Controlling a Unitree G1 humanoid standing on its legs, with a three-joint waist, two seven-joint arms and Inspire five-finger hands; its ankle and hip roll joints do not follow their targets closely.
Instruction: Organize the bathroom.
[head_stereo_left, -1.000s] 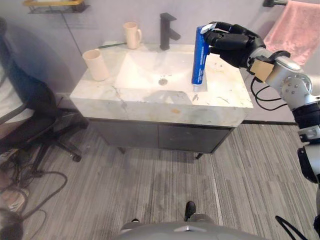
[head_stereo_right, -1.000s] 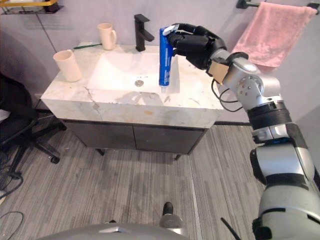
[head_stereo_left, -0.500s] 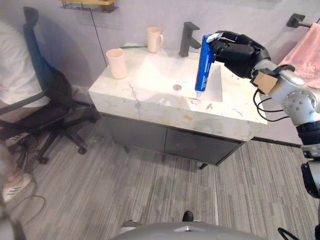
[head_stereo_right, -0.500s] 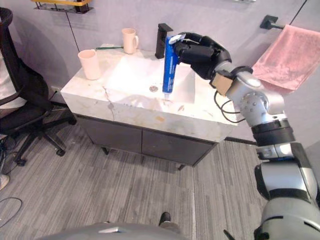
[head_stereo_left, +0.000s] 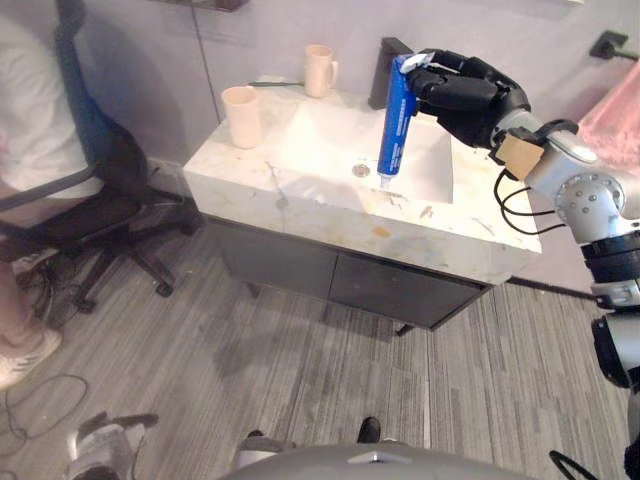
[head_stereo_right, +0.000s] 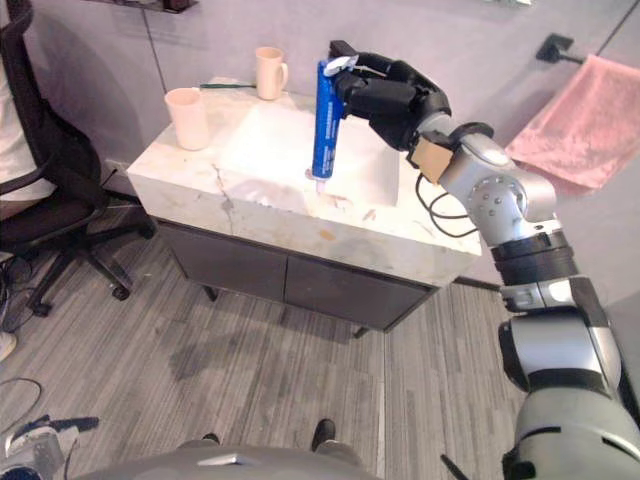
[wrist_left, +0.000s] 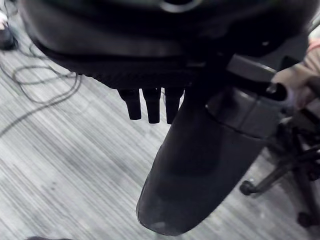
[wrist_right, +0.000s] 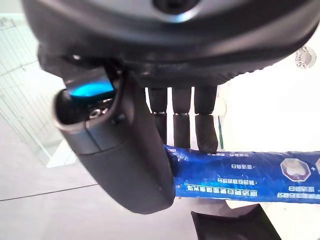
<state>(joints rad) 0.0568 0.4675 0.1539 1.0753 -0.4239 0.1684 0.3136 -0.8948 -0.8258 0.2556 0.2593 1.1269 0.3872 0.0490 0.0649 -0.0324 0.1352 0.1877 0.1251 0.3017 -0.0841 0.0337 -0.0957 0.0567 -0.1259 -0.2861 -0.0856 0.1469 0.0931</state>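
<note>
A blue toothpaste tube (head_stereo_left: 393, 117) is held upright over the sink basin (head_stereo_left: 330, 150) of the vanity (head_stereo_left: 290, 195), pinched near its top between thumb and curled fingers of the right hand (head_stereo_left: 462, 92). The left hand (wrist_left: 150, 102) hangs over the floor, fingers relaxed.

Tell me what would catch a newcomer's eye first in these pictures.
The blue toothpaste tube stands out first: the right hand pinches its top and hangs it cap down over the sink basin. Next, the pink towel on the wall to the right, and two cream cups on the counter's left.
</note>
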